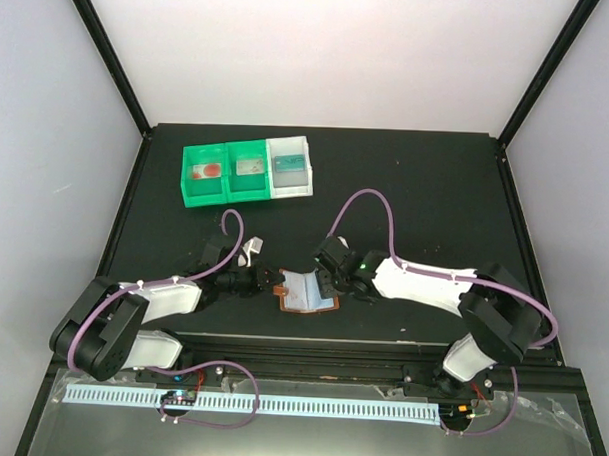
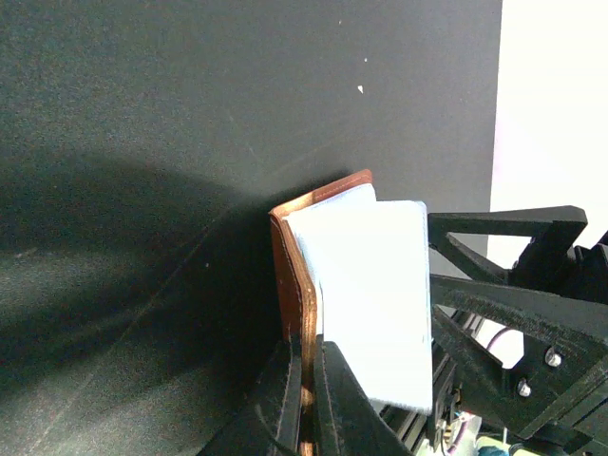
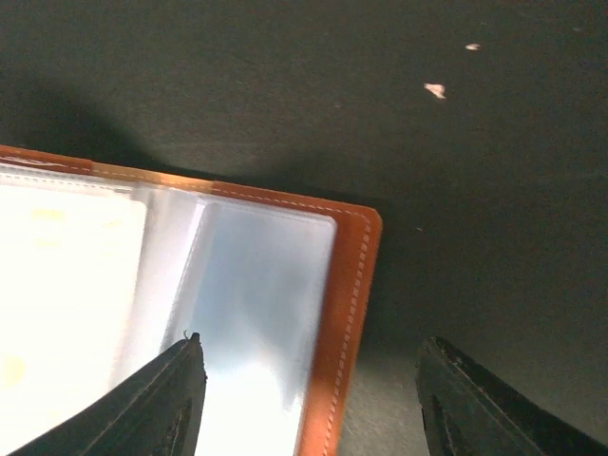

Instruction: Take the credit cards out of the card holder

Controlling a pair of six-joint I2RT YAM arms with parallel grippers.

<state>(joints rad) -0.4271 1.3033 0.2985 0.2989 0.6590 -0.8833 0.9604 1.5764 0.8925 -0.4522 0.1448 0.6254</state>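
A brown card holder (image 1: 304,293) lies open near the front edge of the black worktop (image 1: 436,193), between the two robot arms. The left pincer (image 2: 306,351) is clamped tight on the edge of the holder's brown cover, its two fingers pressed against either side of the leather. From the left wrist view the cover is seen edge-on, with a pale blue inner leaf fanned away from it. The right pincer (image 3: 313,340) stands open at the opposite side and grips nothing. One finger (image 3: 161,399) is over the clear plastic pocket, and the other is past the stitched brown rim, over bare worktop. A whitish card (image 3: 66,285) sits inside the holder behind the clear plastic, beside a pocket that looks see-through and pale blue. Whether the holder's underside rests on the worktop or is raised just off it cannot be told. Well apart from the holder, on the far side of the worktop, two green bins (image 1: 226,175) and a white bin (image 1: 290,167) stand side by side in a row, each with a small item inside.
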